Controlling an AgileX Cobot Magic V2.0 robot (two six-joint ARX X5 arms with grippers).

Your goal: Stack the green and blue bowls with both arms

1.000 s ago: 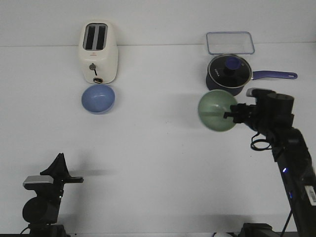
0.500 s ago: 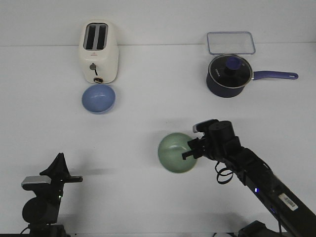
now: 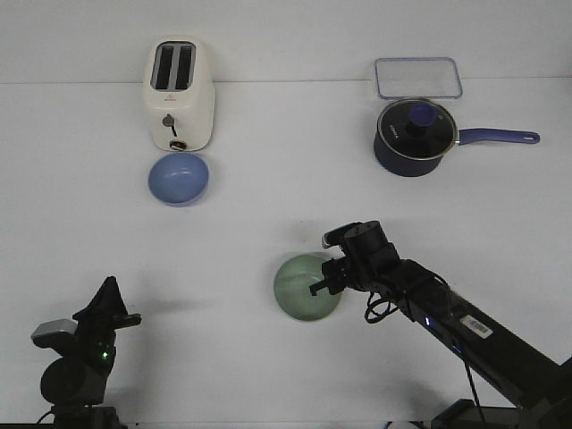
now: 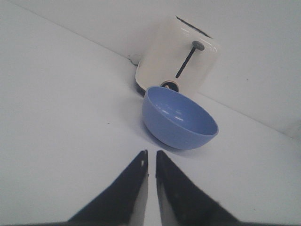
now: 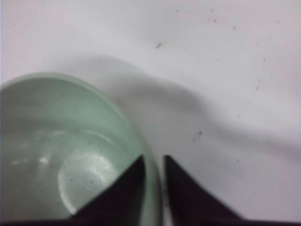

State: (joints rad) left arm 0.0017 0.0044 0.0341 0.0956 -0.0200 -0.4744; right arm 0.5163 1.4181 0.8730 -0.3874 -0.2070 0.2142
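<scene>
- White desk [image 3: 268,214] all round, plain and matte, with a toaster [image 3: 180,95] and a lidded saucepan [image 3: 414,136] parked along the far side.
- Right gripper [image 3: 322,279] is letting go of the green bowl's rim near the middle of the desk, fingers [image 5: 126,188] opening with one inside the wall and one outside.
- Blue bowl [image 3: 178,179] sits just in front of the toaster, well apart from the green one.
- Left gripper [image 3: 109,299] is low at the near left corner, fingers together, nothing between them; its wrist view looks straight at the blue bowl.
- Both bowls open upward; being round, neither has a long axis to speak of. I can't tell whether the green one is flat on the desk.
- Risk: a finger still inside the rim may make the green bowl tip or slide if the arm moves sharply.
- Risk: the blue bowl sits close to the toaster, so a rim grasp on that side could bump the toaster or shove the bowl away.
</scene>
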